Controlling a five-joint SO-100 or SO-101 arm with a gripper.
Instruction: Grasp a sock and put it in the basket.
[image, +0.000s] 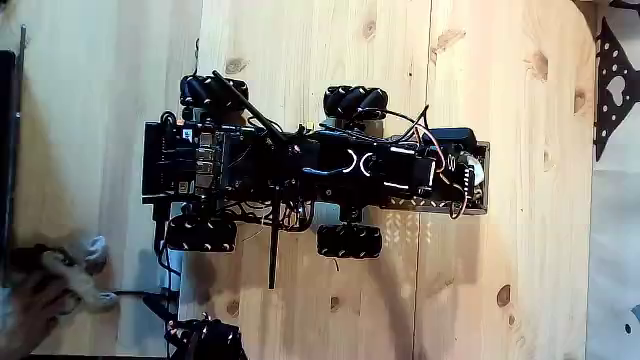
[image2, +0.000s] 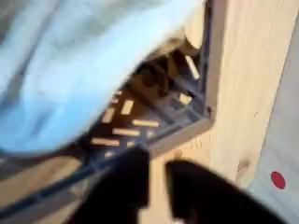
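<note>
In the wrist view the pale sock (image2: 84, 65) is blurred and very close, covering the upper left over the dark blue-grey latticed basket (image2: 154, 117). My gripper (image2: 159, 175) comes in from the bottom edge. Its two dark fingers (image2: 117, 191) stand slightly apart, with bare wood showing in the gap and nothing between them. In the fixed view the arm (image: 400, 165) reaches right over the basket (image: 410, 205), and a whitish bit of the sock (image: 472, 168) shows at its end.
The arm rides on a black wheeled robot (image: 200, 160) on a light wooden floor. At the lower left a hand (image: 25, 305) rests by a bundle of grey and white socks (image: 80, 262). A dark perforated plate (image: 612, 85) lies at the right edge.
</note>
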